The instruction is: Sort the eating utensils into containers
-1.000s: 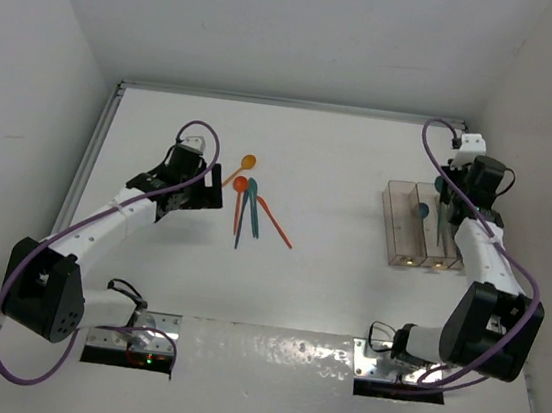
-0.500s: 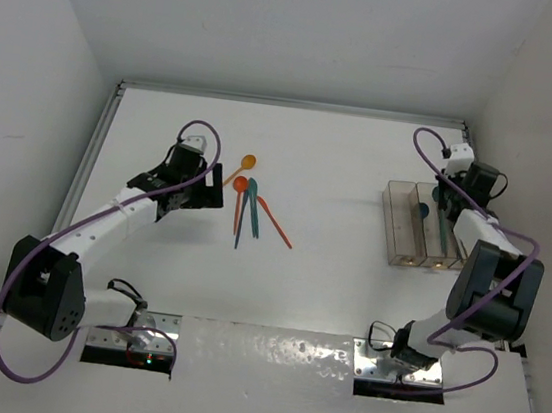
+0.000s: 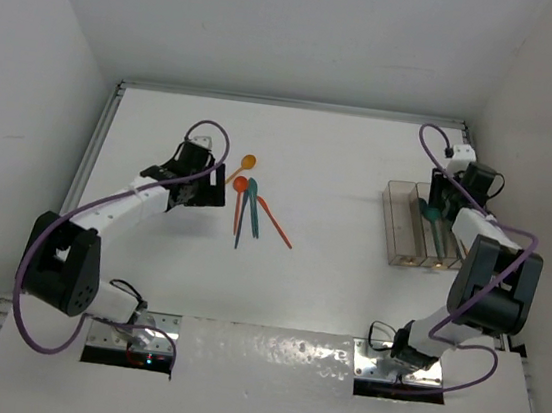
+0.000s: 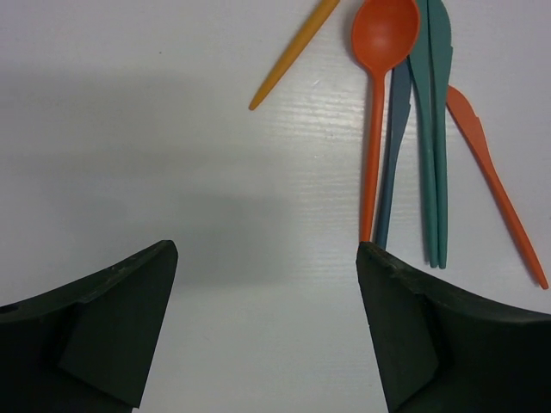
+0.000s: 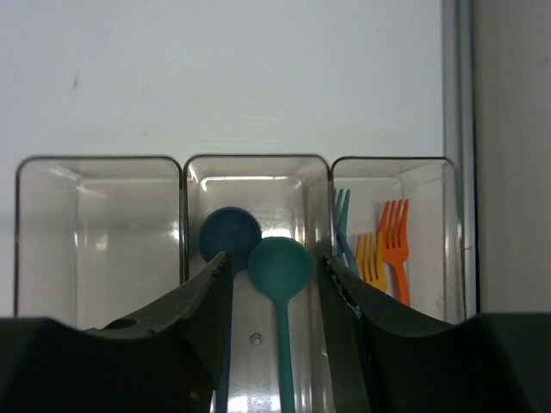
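Several utensils lie in a loose pile mid-table: a yellow-orange spoon [image 3: 244, 163], an orange spoon [image 3: 240, 187] [image 4: 383, 34], a blue utensil [image 4: 392, 155], two teal ones [image 4: 430, 129] and an orange knife [image 4: 491, 172]. My left gripper [image 3: 208, 186] [image 4: 267, 258] is open and empty just left of the pile. The clear bins [image 3: 397, 227] stand at the right. My right gripper [image 3: 435, 208] [image 5: 274, 267] is open over the middle bin [image 5: 256, 168]. A teal spoon [image 5: 280, 267] lies between its fingers, just released, beside a blue spoon [image 5: 228, 234].
The right bin [image 5: 392, 172] holds an orange fork [image 5: 394, 232], a yellow fork [image 5: 370, 254] and a blue-teal fork [image 5: 342, 211]. The left bin [image 5: 99, 224] holds nothing. The table's right wall runs close beside the bins.
My right gripper has come down at the middle bin, and the teal spoon now lies in it. My left gripper has shifted slightly toward the utensil pile.
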Robot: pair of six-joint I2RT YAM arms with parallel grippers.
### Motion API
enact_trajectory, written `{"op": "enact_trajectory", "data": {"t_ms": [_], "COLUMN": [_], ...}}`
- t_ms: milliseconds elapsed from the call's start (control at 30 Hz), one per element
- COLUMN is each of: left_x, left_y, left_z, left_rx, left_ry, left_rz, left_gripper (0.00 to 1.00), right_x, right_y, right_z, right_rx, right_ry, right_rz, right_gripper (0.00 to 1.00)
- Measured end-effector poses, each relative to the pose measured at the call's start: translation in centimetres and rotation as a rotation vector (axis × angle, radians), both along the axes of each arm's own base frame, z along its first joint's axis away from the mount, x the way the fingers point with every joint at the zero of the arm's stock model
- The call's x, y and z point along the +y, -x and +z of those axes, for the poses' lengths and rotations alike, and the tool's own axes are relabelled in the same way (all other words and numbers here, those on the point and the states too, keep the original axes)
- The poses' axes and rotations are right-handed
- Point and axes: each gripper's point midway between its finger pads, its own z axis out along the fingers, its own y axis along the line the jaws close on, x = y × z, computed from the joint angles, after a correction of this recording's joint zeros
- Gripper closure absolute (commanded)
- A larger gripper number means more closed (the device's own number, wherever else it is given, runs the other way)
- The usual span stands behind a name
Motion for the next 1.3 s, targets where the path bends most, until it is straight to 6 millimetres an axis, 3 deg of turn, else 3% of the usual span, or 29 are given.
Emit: {"op": "enact_trajectory", "data": {"t_ms": [133, 233, 300, 433, 600, 800, 1100, 1300], "left_x": [0.3, 0.0, -0.5, -1.3, -1.3, -1.6, -3.2, -4.3], "left_y": [-2.0, -5.0, -7.1, -10.2, -11.5, -12.2, -15.0, -17.1], "left_z": [-0.5, -0.8, -1.1, -2.6, -5.3, -7.1, -7.6, -7.6], "left_rx": [0.025, 0.037, 0.046, 0.062, 0.125, 0.158, 0.119, 0.086], "left_ry": [-0.021, -0.04, -0.05, -0.075, -0.128, -0.156, -0.128, -0.109], "left_rz": [0.012, 0.007, -0.011, -0.045, -0.095, -0.161, -0.233, -0.26], "left_gripper": [0.31, 0.36, 0.38, 0.43, 0.48, 0.5, 0.51, 0.64], "right_x": [1.1, 4.2, 6.7, 11.1, 13.7, 14.4, 15.0, 15.3], "right_y": [-0.4, -0.8, -0.7, 0.6, 3.5, 4.9, 5.2, 5.8], "right_z": [3.5, 6.6, 7.3, 6.0, 3.3, 3.7, 4.4, 3.7], "right_rx": [-0.095, -0.189, -0.215, -0.193, -0.133, -0.157, -0.189, -0.172], "right_ry": [-0.032, -0.061, -0.091, -0.156, -0.225, -0.265, -0.306, -0.33], "right_rz": [-0.048, -0.028, 0.004, 0.064, 0.087, 0.094, 0.102, 0.102], "right_gripper": [0.54, 0.54, 0.54, 0.54, 0.54, 0.54, 0.53, 0.53]}}
